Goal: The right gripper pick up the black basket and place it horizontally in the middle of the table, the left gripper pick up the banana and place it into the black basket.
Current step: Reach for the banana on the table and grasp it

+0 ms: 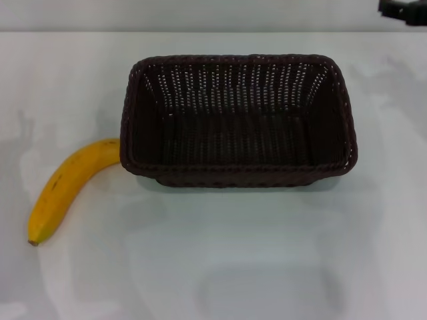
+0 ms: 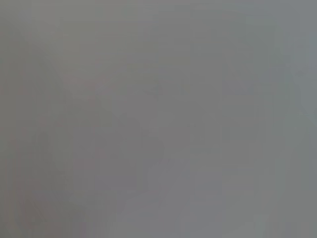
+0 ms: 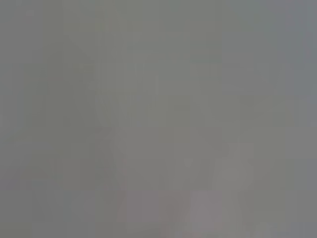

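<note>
The left gripper doesn't show up anywhere, only a bit of the right gripper shows at the head view's top right corner, and both wrist views are just flat grey, so there's no telling how their fingers sit. The black basket sits lengthwise mid-table, nearer the far edge. The banana lies toward the table's left edge, upper end touching the basket's near-left corner.

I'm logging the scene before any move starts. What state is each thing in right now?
Black basket: upright on the table, long side across, nothing inside.
Banana: lying flat on the table left of the basket, one end at the basket's corner, not in it.
Table: white, carrying both.
Left gripper: not in view.
Right gripper: partly in view at the head view's top right corner.
</note>
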You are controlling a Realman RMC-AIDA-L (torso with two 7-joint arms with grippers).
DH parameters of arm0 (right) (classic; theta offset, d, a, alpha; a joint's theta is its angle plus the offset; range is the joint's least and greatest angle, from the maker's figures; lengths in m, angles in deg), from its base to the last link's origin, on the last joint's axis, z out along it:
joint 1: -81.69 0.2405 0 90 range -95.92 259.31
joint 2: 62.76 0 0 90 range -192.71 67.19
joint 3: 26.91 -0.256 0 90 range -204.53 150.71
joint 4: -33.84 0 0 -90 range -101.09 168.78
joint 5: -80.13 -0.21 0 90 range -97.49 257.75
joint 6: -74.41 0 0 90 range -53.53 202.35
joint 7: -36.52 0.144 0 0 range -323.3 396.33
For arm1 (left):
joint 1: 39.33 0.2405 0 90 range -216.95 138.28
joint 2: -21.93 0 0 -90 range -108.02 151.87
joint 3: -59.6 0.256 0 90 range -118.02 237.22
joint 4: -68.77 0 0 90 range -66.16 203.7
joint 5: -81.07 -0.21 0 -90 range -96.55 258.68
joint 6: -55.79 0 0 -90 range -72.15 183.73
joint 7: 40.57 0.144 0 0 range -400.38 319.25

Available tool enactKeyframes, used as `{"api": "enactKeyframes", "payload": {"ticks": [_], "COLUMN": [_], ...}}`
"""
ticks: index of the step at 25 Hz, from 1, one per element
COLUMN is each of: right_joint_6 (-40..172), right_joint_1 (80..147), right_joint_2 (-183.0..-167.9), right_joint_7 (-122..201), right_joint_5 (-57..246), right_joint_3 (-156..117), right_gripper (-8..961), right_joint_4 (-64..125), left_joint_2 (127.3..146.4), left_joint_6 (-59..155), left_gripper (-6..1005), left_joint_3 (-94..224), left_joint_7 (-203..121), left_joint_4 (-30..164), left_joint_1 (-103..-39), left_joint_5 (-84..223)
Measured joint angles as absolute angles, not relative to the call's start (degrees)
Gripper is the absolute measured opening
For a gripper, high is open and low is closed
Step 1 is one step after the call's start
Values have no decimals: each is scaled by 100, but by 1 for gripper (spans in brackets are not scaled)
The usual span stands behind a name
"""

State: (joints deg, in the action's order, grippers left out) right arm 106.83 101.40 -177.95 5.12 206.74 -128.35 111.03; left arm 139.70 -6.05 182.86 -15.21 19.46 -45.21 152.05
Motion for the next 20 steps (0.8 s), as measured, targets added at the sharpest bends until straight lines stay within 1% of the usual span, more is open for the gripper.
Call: {"api": "enactKeyframes", "payload": {"ticks": [6, 13, 20], "right_joint_6": [9470, 7658, 6058], "right_joint_1": [10112, 10099, 10136], "right_joint_2": [-17797, -17800, -17798], "right_joint_7": [-527, -1431, -1385], "right_joint_5": [19987, 19507, 19462], "right_joint_3": [-12785, -12402, -12066], "right_gripper": [810, 806, 805], "right_joint_4": [10524, 9893, 9355], "left_joint_2": [14076, 14083, 14085], "left_joint_6": [-619, -632, -831], "left_gripper": [883, 883, 883], "left_joint_3": [17994, 17959, 17948], "left_joint_7": [-1421, -1416, -1414], "left_joint_4": [1897, 1836, 1791], "left_joint_1": [-4480, -4499, -4515], "left_joint_5": [14902, 14852, 14834]}}
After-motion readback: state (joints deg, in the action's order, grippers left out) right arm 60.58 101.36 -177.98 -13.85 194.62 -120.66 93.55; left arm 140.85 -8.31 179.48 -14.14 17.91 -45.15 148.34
